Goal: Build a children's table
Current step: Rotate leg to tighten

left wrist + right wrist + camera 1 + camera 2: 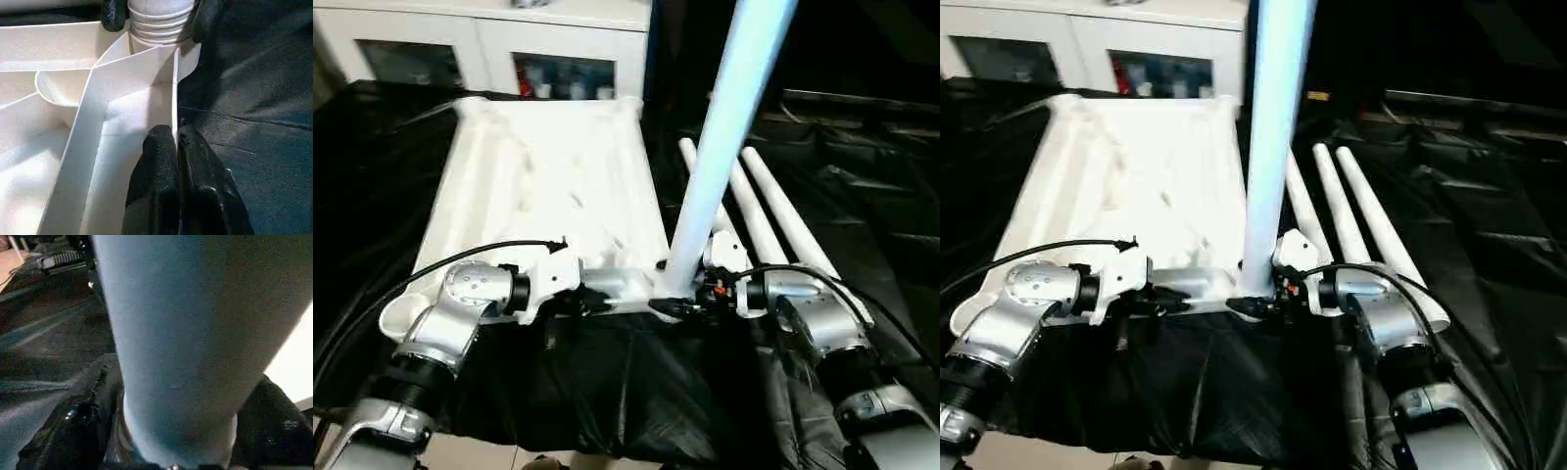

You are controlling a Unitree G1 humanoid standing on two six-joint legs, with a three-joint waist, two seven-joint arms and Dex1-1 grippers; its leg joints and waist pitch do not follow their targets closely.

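Note:
The white tabletop (548,176) lies upside down with its ribbed underside up. One white leg (724,137) stands upright in the near right corner socket, and its threaded end (159,19) sits at the socket's mouth. My right gripper (680,299) is shut on this leg's base, with a black finger (208,19) on each side. My left gripper (177,142) is shut on the tabletop's thin near rim, just left of that corner. Three more legs (783,215) lie side by side to the right of the tabletop.
Black cloth (607,392) covers the work surface and hangs over its near edge. A white glass-door cabinet (489,49) stands behind the tabletop. The near left corner socket (406,313) is open, beside my left forearm.

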